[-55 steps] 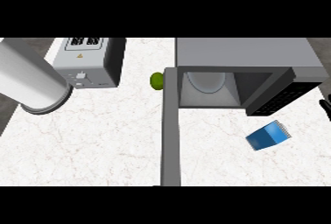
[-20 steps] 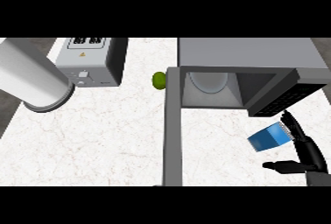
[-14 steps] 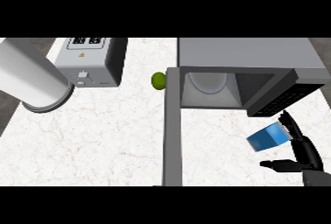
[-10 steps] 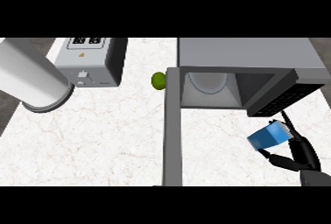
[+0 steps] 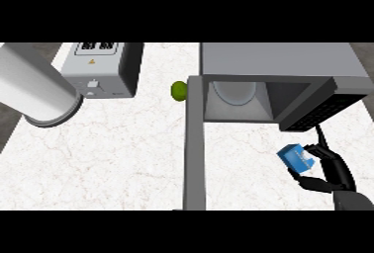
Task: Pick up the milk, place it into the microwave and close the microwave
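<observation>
The milk [image 5: 295, 156] is a small blue carton in front of the open microwave [image 5: 281, 62], near the counter's right edge. My right hand [image 5: 331, 170] comes in from the lower right and curls round the carton, fingers on its far side and thumb below it. The carton sits tilted in the hand, below the microwave's dark control panel [image 5: 321, 107]. The microwave door [image 5: 194, 148] is swung open and juts toward me, left of the carton. My left arm is out of view.
A grey toaster [image 5: 102, 69] stands at the back left. A green round fruit [image 5: 179, 90] lies between the toaster and the microwave. A white plate [image 5: 234, 91] sits inside the microwave's cavity. White marble counter [image 5: 110, 163] stretches left of the door.
My right hand came in from the right and curled round the milk. The carton has shifted slightly down and left and now sits tilted in the hand.
</observation>
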